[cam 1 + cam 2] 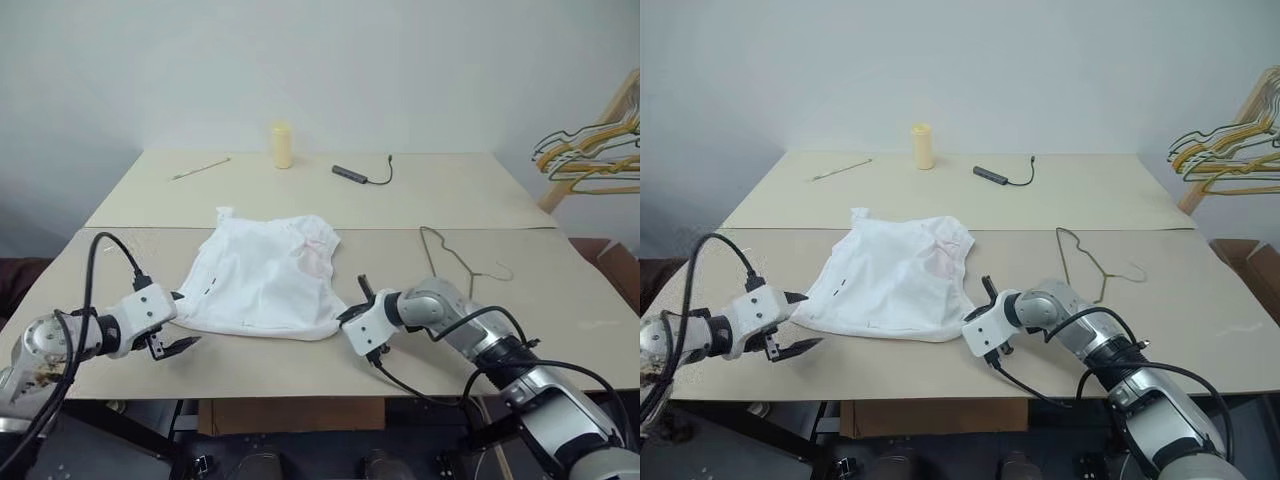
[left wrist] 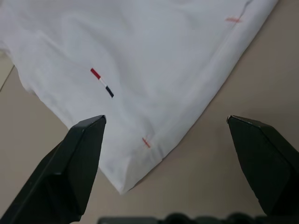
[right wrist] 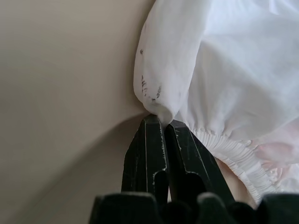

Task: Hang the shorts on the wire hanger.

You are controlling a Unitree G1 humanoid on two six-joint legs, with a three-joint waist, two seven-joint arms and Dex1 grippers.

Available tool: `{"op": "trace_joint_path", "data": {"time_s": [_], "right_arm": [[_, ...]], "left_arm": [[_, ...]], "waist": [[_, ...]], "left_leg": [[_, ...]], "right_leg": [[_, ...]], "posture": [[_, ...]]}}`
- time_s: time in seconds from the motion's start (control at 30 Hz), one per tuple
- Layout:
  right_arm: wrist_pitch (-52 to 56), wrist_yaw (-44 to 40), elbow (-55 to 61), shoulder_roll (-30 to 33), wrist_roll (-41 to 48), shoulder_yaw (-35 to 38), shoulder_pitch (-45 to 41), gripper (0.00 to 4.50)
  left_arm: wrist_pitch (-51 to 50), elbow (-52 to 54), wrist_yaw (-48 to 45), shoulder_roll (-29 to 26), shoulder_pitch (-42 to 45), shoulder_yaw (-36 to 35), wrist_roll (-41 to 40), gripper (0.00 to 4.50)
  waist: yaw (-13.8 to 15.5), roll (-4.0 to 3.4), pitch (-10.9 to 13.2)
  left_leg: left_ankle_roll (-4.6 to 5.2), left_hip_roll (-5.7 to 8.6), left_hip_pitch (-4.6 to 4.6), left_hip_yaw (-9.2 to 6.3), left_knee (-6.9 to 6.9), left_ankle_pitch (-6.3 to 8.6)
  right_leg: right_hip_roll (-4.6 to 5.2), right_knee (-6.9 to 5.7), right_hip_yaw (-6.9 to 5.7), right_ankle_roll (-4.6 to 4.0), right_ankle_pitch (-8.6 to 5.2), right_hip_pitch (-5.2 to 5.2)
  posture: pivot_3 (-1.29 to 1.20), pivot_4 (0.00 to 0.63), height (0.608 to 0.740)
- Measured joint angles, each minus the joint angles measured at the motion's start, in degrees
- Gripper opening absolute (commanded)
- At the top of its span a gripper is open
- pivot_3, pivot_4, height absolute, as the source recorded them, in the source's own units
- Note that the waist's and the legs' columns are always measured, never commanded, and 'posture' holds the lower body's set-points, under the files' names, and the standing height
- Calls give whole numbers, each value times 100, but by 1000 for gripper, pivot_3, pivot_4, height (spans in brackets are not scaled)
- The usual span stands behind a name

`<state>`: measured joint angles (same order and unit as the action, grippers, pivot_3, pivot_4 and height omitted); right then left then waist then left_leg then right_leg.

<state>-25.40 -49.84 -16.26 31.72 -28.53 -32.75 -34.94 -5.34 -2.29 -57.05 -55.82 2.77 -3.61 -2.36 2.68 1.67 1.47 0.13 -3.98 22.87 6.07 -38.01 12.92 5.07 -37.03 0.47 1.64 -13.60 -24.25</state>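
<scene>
The white shorts [image 1: 262, 275] lie crumpled flat on the beige table [image 1: 120, 260], a faint pink patch toward their right side. To their right the dark wire hanger [image 1: 450, 255] lies flat on the table, untouched. My right gripper [image 3: 160, 120] is shut on a small fold at the shorts' near right corner, beside the gathered waistband [image 3: 233, 151]. My left gripper [image 1: 185, 322] stands open at the near left corner of the shorts [image 2: 140, 93], its fingers [image 2: 79, 158] on either side of the hem without touching it.
At the back of the table stand a pale yellow bottle [image 1: 283, 145], a black adapter with a cable [image 1: 355, 175] and a thin stick [image 1: 200, 168]. Yellow and green hangers [image 1: 590, 150] hang bunched at the far right. The table's front edge runs close below both grippers.
</scene>
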Motion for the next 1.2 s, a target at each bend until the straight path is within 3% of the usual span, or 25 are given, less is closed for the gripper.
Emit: {"op": "trace_joint_path", "data": {"time_s": [0.27,0.3,0.37,0.7,0.77,1.0,1.07,1.2], "right_arm": [[182,41,57,29,-15,20,36,30],[194,41,68,36,-14,24,44,10],[221,41,84,42,-14,30,58,0],[415,97,238,44,-20,58,176,0],[447,177,238,43,-54,59,178,0],[1254,209,594,19,-200,122,191,0],[1697,94,1028,42,-216,262,254,0],[2405,-518,2322,424,4,561,674,0]], "left_arm": [[808,-1548,-257,7,1173,764,657,4500],[869,-1727,-256,67,1292,789,663,4317],[966,-2083,-226,249,1530,843,691,3886],[1189,-2402,-318,347,1651,1011,773,524],[1178,-2405,-336,343,1631,1012,773,32],[1048,-1841,-206,82,1212,926,825,32],[762,-1092,-389,-190,647,715,595,32],[-18,930,-1115,-877,-1040,-397,-256,32]], "waist": [[-9,0,0],[-12,0,0],[-4,-1,-1],[-41,-2,-2],[-44,-2,-2],[-109,-2,-2],[-157,-2,-2],[-199,4,-3]], "left_leg": [[0,0,0,4,0,0],[0,-1,0,4,0,0],[0,0,-1,5,0,-1],[-1,0,-4,5,0,-2],[-1,0,-2,5,0,-2],[-1,-3,4,7,0,-1],[-2,-6,21,7,0,-1],[-6,-5,52,8,0,7]], "right_leg": [[0,-2,0,4,3,-2],[0,-3,0,5,3,-1],[0,-5,1,6,3,0],[1,-8,2,6,4,1],[0,-8,2,6,4,-2],[0,-9,6,6,4,-10],[1,-8,5,6,4,-23],[6,-3,3,9,-2,-52]], "posture": [[113,0,740],[108,0,740],[103,0,740],[98,0,740],[99,0,740],[99,0,740],[95,0,740],[93,0,740]]}}
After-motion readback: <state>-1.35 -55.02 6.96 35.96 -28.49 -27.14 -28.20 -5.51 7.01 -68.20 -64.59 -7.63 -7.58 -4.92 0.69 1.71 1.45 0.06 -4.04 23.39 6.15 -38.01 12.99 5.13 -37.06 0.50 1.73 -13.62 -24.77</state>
